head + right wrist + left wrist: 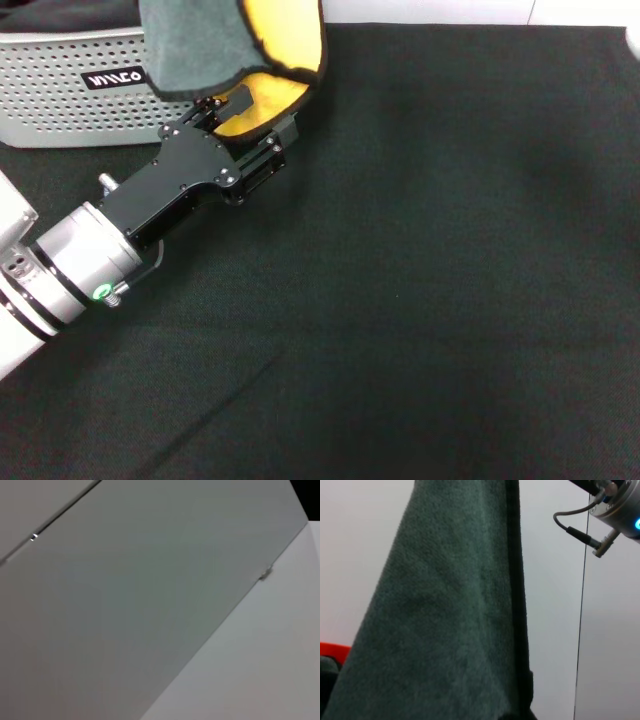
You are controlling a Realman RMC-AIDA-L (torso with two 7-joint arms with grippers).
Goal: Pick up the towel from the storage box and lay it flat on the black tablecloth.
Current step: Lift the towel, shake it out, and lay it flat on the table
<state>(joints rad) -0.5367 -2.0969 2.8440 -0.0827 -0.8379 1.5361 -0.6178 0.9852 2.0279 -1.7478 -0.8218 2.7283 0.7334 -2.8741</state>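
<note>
Open at the towel (240, 55), my left gripper (232, 112) sits upper left of the head view, cloth draping over its fingers beside the storage box (70, 85). It looks soft, light and floppy; I'd hold an edge, over the black tablecloth (440, 280).

plain white wall (365, 555), grey panel (125, 605)

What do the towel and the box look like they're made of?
The towel looks like soft napped cloth, probably microfibre: fuzzy grey face, yellow reverse, black edging, drooping from the right tool. The box looks like matte light-grey plastic with perforated walls.
</note>
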